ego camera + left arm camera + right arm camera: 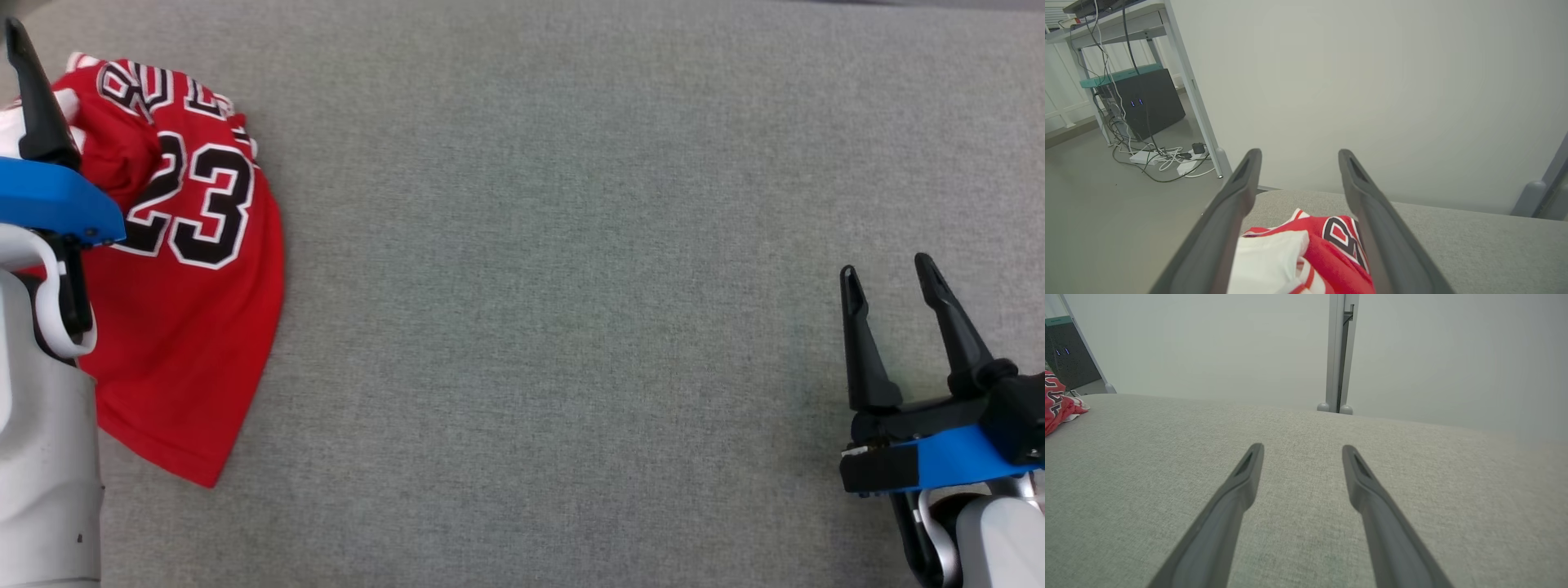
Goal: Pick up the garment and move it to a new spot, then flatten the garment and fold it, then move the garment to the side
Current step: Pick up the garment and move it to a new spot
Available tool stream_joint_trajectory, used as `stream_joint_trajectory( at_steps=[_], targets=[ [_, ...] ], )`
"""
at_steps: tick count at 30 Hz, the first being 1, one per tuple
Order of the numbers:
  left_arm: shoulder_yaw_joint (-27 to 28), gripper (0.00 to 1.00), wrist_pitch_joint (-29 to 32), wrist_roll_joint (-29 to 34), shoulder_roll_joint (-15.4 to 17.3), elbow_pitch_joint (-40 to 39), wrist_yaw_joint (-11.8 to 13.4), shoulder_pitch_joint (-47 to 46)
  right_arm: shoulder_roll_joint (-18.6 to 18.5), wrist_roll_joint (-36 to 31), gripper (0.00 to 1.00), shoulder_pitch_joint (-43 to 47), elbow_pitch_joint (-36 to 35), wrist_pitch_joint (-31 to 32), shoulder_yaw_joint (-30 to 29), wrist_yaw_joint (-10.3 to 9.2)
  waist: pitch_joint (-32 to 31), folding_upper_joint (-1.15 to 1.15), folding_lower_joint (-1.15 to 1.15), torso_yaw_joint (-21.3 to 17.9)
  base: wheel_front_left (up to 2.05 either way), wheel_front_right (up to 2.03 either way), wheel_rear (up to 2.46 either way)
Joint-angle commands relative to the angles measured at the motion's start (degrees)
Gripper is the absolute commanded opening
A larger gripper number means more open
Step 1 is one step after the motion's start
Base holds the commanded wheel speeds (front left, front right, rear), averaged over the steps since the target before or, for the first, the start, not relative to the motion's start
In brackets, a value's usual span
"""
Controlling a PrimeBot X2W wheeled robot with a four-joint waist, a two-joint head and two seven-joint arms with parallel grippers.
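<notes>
Overhead, the crumpled red 23-numbered jersey [196,327] lies partly hidden behind the left gripper [1299,157]; it and the right gripper [887,268] hold jaws released.

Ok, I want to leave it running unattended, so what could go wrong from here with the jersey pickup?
1. The jersey lies bunched near the edge of the padded surface. A sloppy pinch by the open left claw might push it off toward the floor.
2. Its layers are folded over, so the claw may catch several at once, which would make flattening harder.
3. The right claw, open, sits far across the surface, so a one-sided lift could leave the jersey dangling crumpled.
</notes>
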Motion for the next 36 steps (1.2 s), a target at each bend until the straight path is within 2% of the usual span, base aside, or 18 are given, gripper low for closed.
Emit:
stream_joint_trajectory(
  at_steps=[1,6,15,16,17,18,28,36],
  targets=[
    [0.07,1.0,0.59,-0.19,0.77,2.44,-0.18,-1.37,-0.45,0.46,1.0,-0.62,-0.79,0.21,-0.24,0.03,0.8,0.0,-0.02,-0.56,0.0,0.0,0.0],
    [0.03,1.0,3.23,-1.28,0.21,11.37,0.13,-2.01,-0.95,0.66,1.0,-1.04,-1.74,0.14,-0.92,0.03,2.03,0.0,-0.02,-1.2,0.0,0.0,0.0],
    [1.31,1.0,6.92,-4.8,-0.1,22.67,-1.27,-3.19,-0.57,0.86,1.0,-1.51,-1.14,-0.04,0.2,0.03,2.27,0.0,-0.02,-1.96,0.0,0.0,0.0],
    [1.23,0.93,7.19,-4.91,0.07,23.56,-1.35,-3.36,-0.64,0.99,1.0,-1.67,-1.05,-0.09,0.3,0.02,2.26,0.0,-0.02,-2.17,0.0,0.0,0.0],
    [1.25,0.31,7.01,-5.11,0.15,24.29,-1.37,-3.49,-0.69,1.0,1.0,-1.8,-0.96,-0.22,0.43,0.02,2.15,0.0,-0.02,-2.47,0.0,0.0,0.0],
    [1.47,0.0,6.29,-5.53,0.07,24.7,-1.58,-3.73,-0.73,1.02,1.0,-1.79,-0.85,-0.23,0.39,0.03,2.02,0.0,-0.02,-2.66,0.0,0.0,0.0],
    [-0.19,0.0,-4.53,-3.16,2.58,21.92,-1.75,-7.49,0.64,1.55,1.0,-0.82,2.28,-1.7,0.05,0.03,-2.76,0.0,-0.02,-4.04,0.0,0.0,0.0],
    [-3.61,0.0,-7.05,-0.95,2.21,10.44,-2.68,-12.58,2.15,2.43,1.0,0.1,5.59,-3.2,0.83,0.03,-8.29,0.0,-0.02,-5.92,0.0,0.0,0.0]
  ],
)
